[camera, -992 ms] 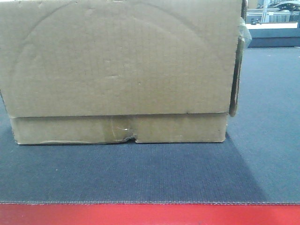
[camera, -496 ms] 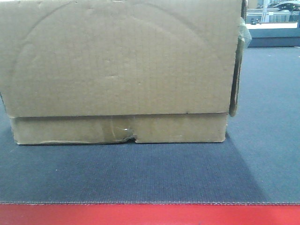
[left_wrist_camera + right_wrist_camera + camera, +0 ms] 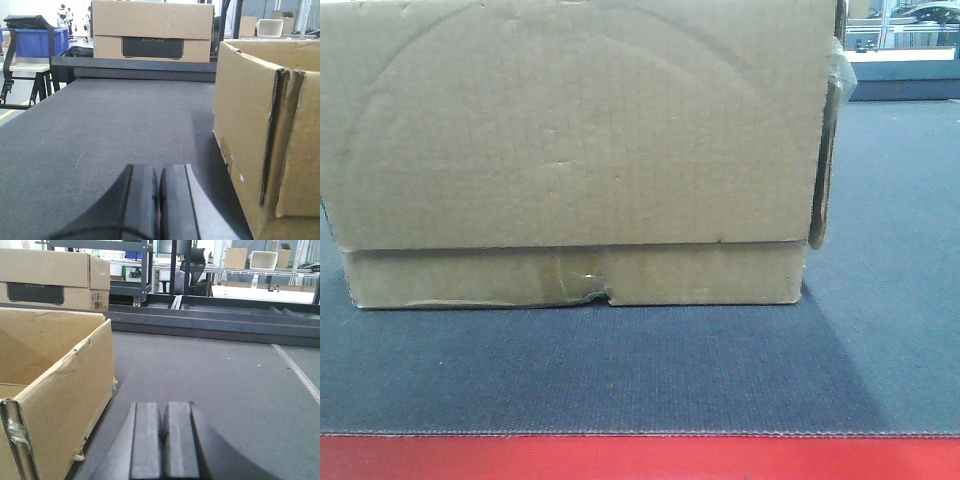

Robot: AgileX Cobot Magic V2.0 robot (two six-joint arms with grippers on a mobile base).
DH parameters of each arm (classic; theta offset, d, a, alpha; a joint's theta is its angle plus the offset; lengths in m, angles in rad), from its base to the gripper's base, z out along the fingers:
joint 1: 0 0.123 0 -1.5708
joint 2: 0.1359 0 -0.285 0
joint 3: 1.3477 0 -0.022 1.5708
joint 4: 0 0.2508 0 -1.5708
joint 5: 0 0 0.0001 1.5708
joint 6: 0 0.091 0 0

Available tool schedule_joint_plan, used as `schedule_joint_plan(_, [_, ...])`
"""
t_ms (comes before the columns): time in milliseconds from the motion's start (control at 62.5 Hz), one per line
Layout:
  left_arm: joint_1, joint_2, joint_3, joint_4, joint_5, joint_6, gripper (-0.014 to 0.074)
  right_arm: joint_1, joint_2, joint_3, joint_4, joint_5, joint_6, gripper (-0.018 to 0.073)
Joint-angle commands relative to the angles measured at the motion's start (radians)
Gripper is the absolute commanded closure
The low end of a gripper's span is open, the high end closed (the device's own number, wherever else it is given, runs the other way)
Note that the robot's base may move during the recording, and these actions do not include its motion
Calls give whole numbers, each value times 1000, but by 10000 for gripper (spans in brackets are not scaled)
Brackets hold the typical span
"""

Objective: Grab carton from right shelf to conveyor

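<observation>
Carton (image 3: 570, 140) sits flat on the belt (image 3: 640, 370), open-topped, between my arms. Left gripper (image 3: 159, 200) and right gripper (image 3: 162, 445) are both pressed closed, empty. I'd retreat straight back, avoiding its walls.

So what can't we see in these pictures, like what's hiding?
- Inside the carton: the front view shows only its wall; both wrist views cut off most of its floor.
- Carton's top edge: cropped by the front view's frame.
- Small label on the far printed box: too tiny to read.
- Left gripper and right gripper: arms out of frame.
</observation>
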Motion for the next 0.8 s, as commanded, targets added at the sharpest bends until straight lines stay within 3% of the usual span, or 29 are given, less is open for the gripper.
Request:
schedule_joint_plan(0, [0,-5,-3,-7,-13,4,582,-5,-6,1,-11,-25,0,628])
schedule_joint_plan(448, [0,-5,-3,-7,-13,4,582,-13,-6,15,-1,-34,-3,628])
schedule_joint_plan(608, [0,-5,-3,-7,-13,4,582,-101,-8,95,153,-132,-187,628])
schedule_joint_plan(784, [0,-5,-3,-7,-13,4,582,-175,-63,245,198,-243,-193,628])
